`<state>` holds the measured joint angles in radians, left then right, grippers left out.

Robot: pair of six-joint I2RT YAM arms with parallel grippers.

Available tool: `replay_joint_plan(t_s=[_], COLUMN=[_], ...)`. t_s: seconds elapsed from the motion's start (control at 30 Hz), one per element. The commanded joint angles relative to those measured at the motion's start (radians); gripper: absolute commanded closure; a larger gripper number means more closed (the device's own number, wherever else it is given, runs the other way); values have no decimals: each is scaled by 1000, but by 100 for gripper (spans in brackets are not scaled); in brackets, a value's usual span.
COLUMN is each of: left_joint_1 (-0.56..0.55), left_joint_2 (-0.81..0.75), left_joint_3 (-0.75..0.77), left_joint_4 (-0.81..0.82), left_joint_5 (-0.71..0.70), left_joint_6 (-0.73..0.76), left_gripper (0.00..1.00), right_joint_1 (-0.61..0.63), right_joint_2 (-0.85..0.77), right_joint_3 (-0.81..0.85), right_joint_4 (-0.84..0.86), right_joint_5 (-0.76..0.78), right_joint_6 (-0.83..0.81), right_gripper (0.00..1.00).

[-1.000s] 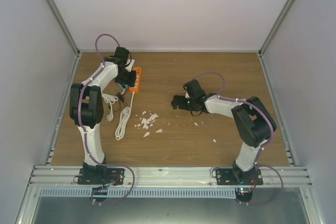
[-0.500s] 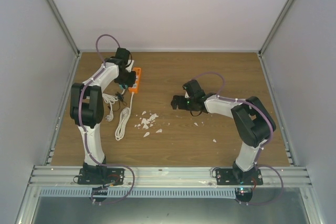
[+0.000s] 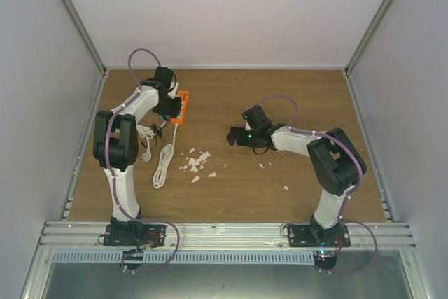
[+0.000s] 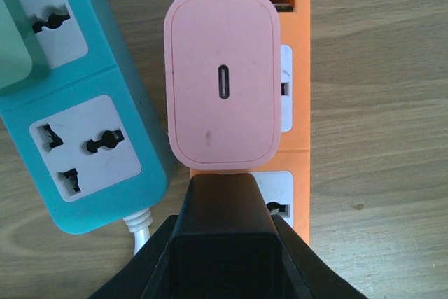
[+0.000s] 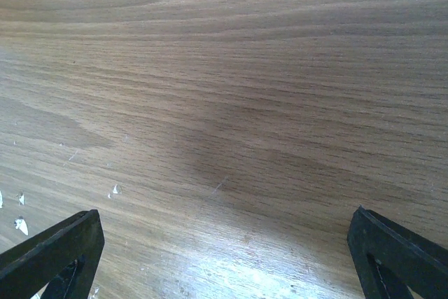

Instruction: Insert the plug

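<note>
In the left wrist view my left gripper is shut on a black plug. The plug sits over a white socket of the orange power strip. A pink charger is plugged into the same strip just beyond the black plug. In the top view the left gripper is over the orange strip at the far left. My right gripper is open and empty, low over bare wood mid-table.
A teal power strip with a white cable lies beside the orange one on its left. A coiled white cable and white scraps lie in front of the strips. Another scrap lies near the right arm.
The left gripper has shifted very slightly over the orange strip. The right arm has barely moved.
</note>
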<state>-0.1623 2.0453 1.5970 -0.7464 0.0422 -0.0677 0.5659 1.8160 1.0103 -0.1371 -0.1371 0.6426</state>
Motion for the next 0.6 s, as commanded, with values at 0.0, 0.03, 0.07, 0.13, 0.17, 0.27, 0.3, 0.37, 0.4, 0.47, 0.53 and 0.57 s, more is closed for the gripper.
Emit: replay_joint_plan(t_s=[0.0, 0.03, 0.07, 0.13, 0.17, 0.27, 0.3, 0.37, 0.4, 0.47, 0.53, 0.57], left_joint_1=[-8, -10, -11, -14, -16, -23, -27, -35, -40, -46, -50, -52], left_joint_2=[56, 57, 57, 63, 66, 78, 80, 86, 89, 99, 109, 112], left_joint_3=[-64, -78, -89, -111, -119, -121, -119, -115, -110, -97, -85, -82], left_joint_4=[13, 19, 24, 34, 37, 37, 34, 32, 30, 18, 5, 3], left_joint_5=[-14, -27, -33, -79, -90, -105, -109, -113, -118, -129, -133, -135], left_joint_6=[2, 1, 1, 7, 8, 10, 9, 12, 12, 12, 13, 12], left_gripper=[100, 100, 100, 100, 100, 100, 100, 100, 100, 100, 100, 100], right_joint_1=[11, 12, 12, 12, 13, 14, 14, 14, 15, 15, 15, 15], right_joint_2=[36, 36, 37, 38, 37, 38, 39, 41, 42, 42, 43, 43], right_joint_3=[10, 9, 10, 10, 10, 10, 11, 13, 13, 13, 14, 14], right_joint_4=[-32, -32, -32, -32, -32, -33, -33, -35, -36, -36, -36, -36], right_joint_5=[-6, -6, -5, -5, -4, -3, -2, -3, -3, -3, -3, -3], right_joint_6=[-5, -4, -5, -6, -6, -6, -7, -8, -8, -8, -8, -8], right_gripper=[2, 2, 2, 2, 2, 2, 2, 2, 2, 2, 2, 2])
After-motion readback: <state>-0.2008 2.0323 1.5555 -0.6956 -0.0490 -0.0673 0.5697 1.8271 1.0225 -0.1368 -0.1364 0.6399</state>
